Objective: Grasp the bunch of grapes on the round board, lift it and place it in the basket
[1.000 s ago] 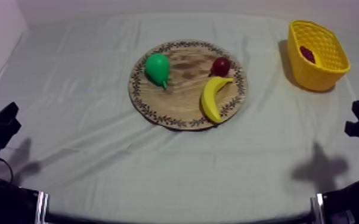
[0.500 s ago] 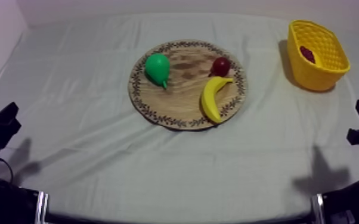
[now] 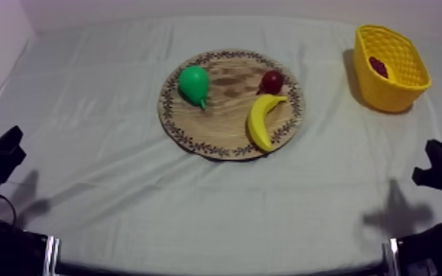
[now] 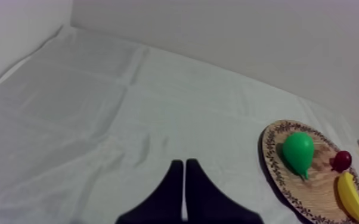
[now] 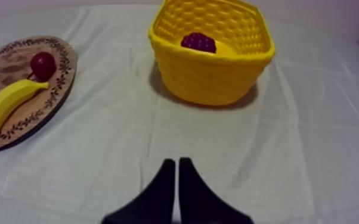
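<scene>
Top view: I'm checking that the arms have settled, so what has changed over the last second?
The right hand, shut on nothing, moved down a little. Nothing was taken or let go. The left hand, the bunch of grapes in the yellow basket, and the pear, banana and small red fruit on the wooden board stayed put.

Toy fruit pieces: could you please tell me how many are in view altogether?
4. The pear, small red fruit and banana lie on the wooden board; the bunch of grapes sits inside the yellow basket. The basket's wall could hide more.
</scene>
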